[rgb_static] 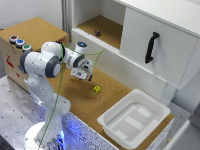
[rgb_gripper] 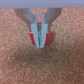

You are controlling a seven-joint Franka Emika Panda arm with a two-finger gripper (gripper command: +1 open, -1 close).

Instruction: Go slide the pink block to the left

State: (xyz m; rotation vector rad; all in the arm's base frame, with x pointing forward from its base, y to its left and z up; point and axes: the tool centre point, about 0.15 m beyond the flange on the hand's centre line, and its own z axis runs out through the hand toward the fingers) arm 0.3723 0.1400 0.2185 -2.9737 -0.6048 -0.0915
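Center of the wrist view: the gripper point(rgb_gripper: 40, 42) has its fingers point(rgb_gripper: 36, 34) together over cork table point(rgb_gripper: 65, 65), pink block point(rgb_gripper: 48, 38) just beside.

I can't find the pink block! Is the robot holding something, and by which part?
It cannot be told. The jaws of the gripper look close together, with pink at both sides, too blurred to name.

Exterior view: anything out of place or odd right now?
Nothing looks spilled or damaged. One oddity: no pink block shows there; only the yellow cube lies on the cork tabletop near the gripper, which may hide it.
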